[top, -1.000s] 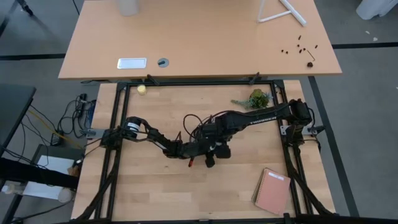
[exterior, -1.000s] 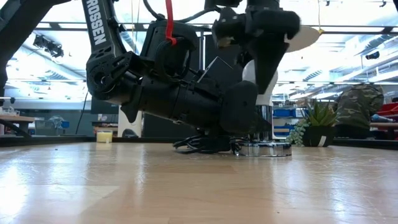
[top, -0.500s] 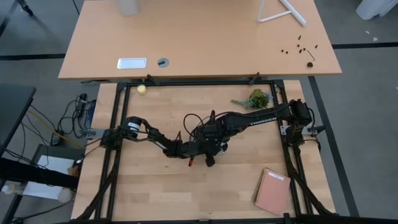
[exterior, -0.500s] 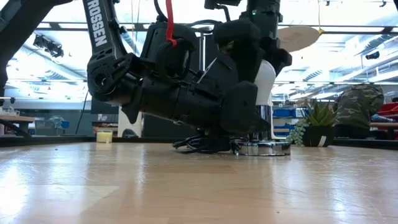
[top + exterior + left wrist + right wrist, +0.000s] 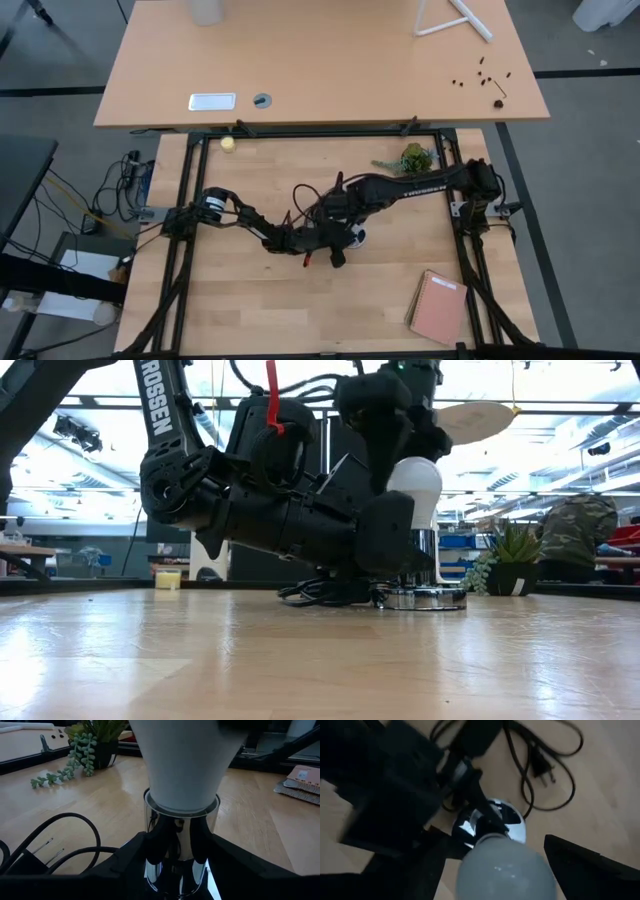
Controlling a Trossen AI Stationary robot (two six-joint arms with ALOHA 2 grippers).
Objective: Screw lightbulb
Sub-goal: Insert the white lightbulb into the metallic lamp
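- The lightbulb [image 5: 417, 482] stands upright near the middle of the bench [image 5: 230, 300], its long axis vertical, its narrow end sunk in the chrome socket [image 5: 180, 837] on a round silver base [image 5: 425, 598].
- We see the right gripper [image 5: 502, 865] straight above the bulb, its fingers [image 5: 580, 862] spread on either side of the glass with a gap on each flank; we judge they are not pinching it.
- The left gripper [image 5: 175, 865] lies low, reaching in from the bench's left edge, its fingers [image 5: 132, 857] set on either side of the socket. We cannot tell whether they clamp it or only flank it.
- The next turn calls for the right fingers to close on the bulb from above, in line with its axis.
- A black cord [image 5: 540, 770] loops just beside the base, clear of the bulb.
- Well apart: a small plant [image 5: 413, 158] toward the far right corner, a pink notebook [image 5: 438, 307] near the near right corner.
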